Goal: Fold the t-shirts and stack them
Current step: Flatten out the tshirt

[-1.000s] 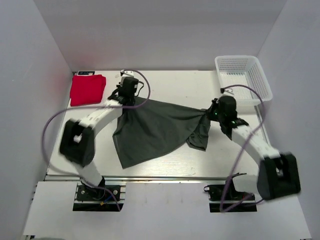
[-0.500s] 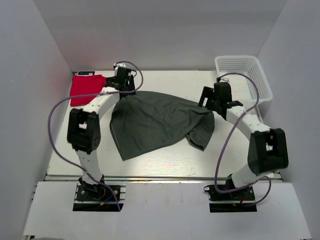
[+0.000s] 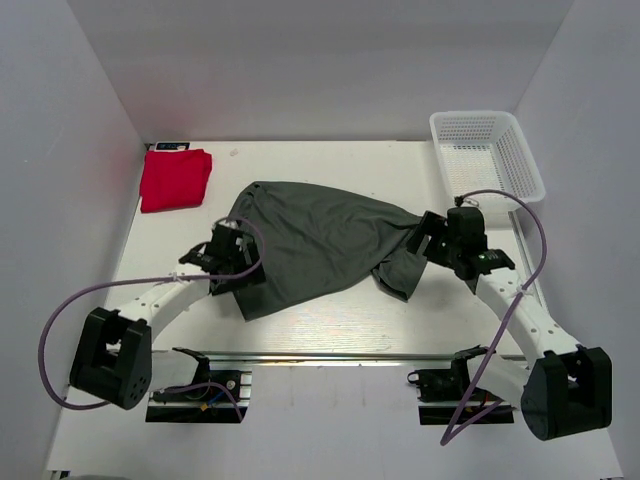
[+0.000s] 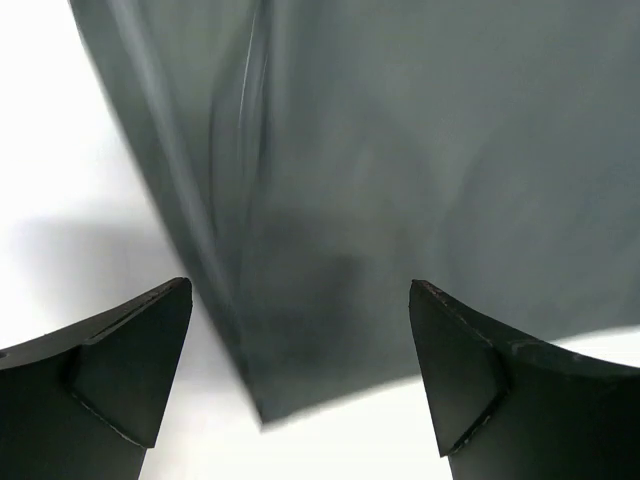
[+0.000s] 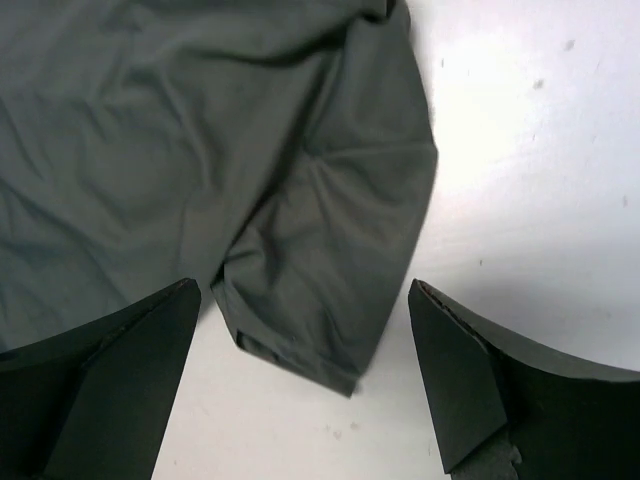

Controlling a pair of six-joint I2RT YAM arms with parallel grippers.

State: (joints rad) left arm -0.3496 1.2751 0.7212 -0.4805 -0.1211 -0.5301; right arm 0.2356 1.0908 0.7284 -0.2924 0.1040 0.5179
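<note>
The dark grey-green t-shirt (image 3: pixel 320 245) lies spread across the middle of the table, one sleeve (image 3: pixel 400 275) bunched at its right. My left gripper (image 3: pixel 240 270) hovers open over the shirt's near left edge. In the left wrist view (image 4: pixel 300 370), the shirt's corner (image 4: pixel 320 280) lies below and between the open fingers. My right gripper (image 3: pixel 428 243) stands open at the shirt's right end. In the right wrist view (image 5: pixel 305 370), it hangs over the sleeve (image 5: pixel 330 270) and holds nothing. The red t-shirt (image 3: pixel 175 178) lies folded at the back left corner.
A white mesh basket (image 3: pixel 487 150) stands at the back right corner, just beyond the right arm. White walls close in the table on the left, back and right. Purple cables loop from both arms.
Both grippers have opened and let go of the grey-green shirt. Both arms have drawn back toward the near side, the left one furthest. The shirt now lies loose on the table.
</note>
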